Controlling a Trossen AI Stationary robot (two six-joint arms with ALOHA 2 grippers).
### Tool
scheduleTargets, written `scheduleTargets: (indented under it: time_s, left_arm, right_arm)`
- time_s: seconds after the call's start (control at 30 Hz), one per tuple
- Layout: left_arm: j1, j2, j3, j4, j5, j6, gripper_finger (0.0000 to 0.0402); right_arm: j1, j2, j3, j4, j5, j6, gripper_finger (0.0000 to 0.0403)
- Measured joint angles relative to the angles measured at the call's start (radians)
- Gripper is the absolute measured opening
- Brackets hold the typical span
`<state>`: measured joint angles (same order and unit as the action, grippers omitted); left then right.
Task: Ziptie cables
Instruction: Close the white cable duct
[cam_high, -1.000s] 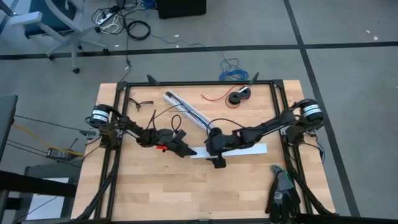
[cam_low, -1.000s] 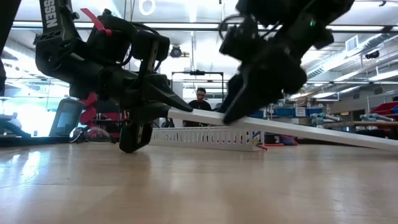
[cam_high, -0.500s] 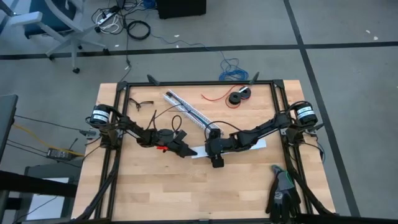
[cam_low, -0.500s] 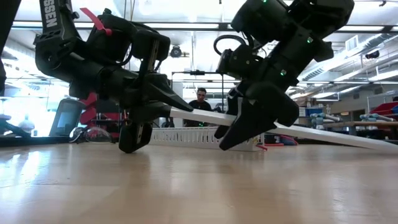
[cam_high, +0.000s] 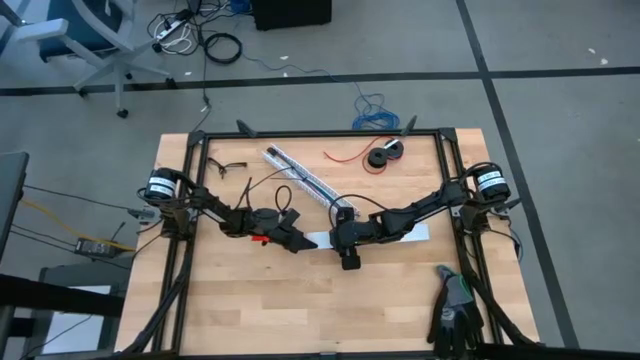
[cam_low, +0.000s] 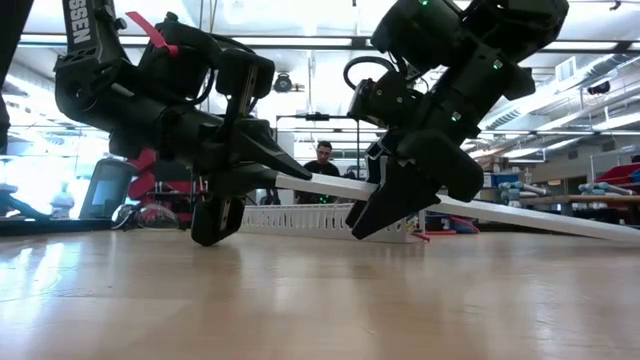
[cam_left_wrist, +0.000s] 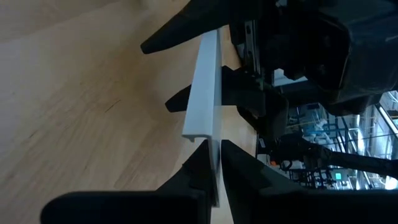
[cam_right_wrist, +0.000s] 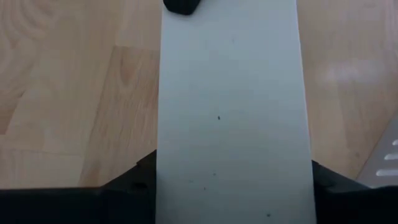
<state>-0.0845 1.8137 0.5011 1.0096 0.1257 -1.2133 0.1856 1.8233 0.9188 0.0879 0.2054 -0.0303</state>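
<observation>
A long white flat strip (cam_high: 385, 240) lies across the table's middle. My left gripper (cam_high: 298, 240) is shut on its left end. My right gripper (cam_high: 340, 245) is open and points left along the strip, one finger (cam_right_wrist: 140, 177) at each long edge. In the low view the strip (cam_low: 520, 215) slopes up toward the left gripper (cam_low: 285, 172). The many-coloured cable bunch lies in the white slotted duct on the table. Thin blue wires (cam_high: 372, 106) lie on the floor beyond the far edge. My left gripper pinches the strip's left end (cam_left_wrist: 214, 146) between its two fingers, along one long edge, coming level from the table's left. That end is lifted off the wood. My right gripper straddles the strip (cam_right_wrist: 230, 93) across its width; whether its fingers touch the edges I cannot tell.
A white slotted cable duct (cam_high: 305, 180) lies slantwise behind the grippers. A single red wire (cam_high: 345, 156) and a black spool (cam_high: 382, 156) sit near the far edge, a small black frame (cam_high: 226, 168) far left, and gloves (cam_high: 455, 310) at the near right corner. Bare wood lies near.
My right gripper has slid a little toward the table's left and near edge along the white strip and has come down lower around it. The left gripper and the strip's lifted end have stayed where they were.
</observation>
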Motion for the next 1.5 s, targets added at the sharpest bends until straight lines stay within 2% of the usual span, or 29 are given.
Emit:
scheduleTargets:
  time_s: [0.23,0.43,0.53,0.73,0.83,1.03,1.27,1.5]
  left_arm:
    - [0.000,0.000,0.000,0.000,-0.001,0.005,0.0040]
    - [0.002,0.000,-0.002,0.029,-0.010,0.081,0.0051]
    - [0.001,0.000,-0.002,0.035,-0.010,0.098,0.0071]
    - [0.001,0.000,-0.002,0.036,-0.016,0.109,0.0126]
    - [0.002,0.000,-0.002,0.036,-0.020,0.125,0.0152]
    - [0.001,0.000,-0.001,0.035,-0.016,0.326,0.0173]
    - [0.022,-0.001,0.000,0.016,-0.020,0.442,0.0173]
    - [0.034,-0.001,0.001,-0.027,-0.019,0.580,0.0173]
  right_arm:
    - [0.000,-0.001,0.000,0.001,-0.012,0.002,0.0229]
    - [0.000,-0.002,0.000,0.000,-0.022,0.011,0.0206]
    - [-0.002,-0.003,0.000,0.001,-0.044,0.011,0.0203]
    - [-0.012,-0.003,0.000,-0.001,-0.112,0.038,0.0226]
    - [-0.016,-0.003,0.000,-0.001,-0.128,0.041,0.0221]
    - [-0.017,-0.003,0.000,-0.011,-0.148,0.066,0.0205]
    - [-0.018,-0.003,0.000,-0.057,-0.169,0.096,0.0224]
    - [-0.018,-0.003,0.000,-0.085,-0.177,0.120,0.0211]
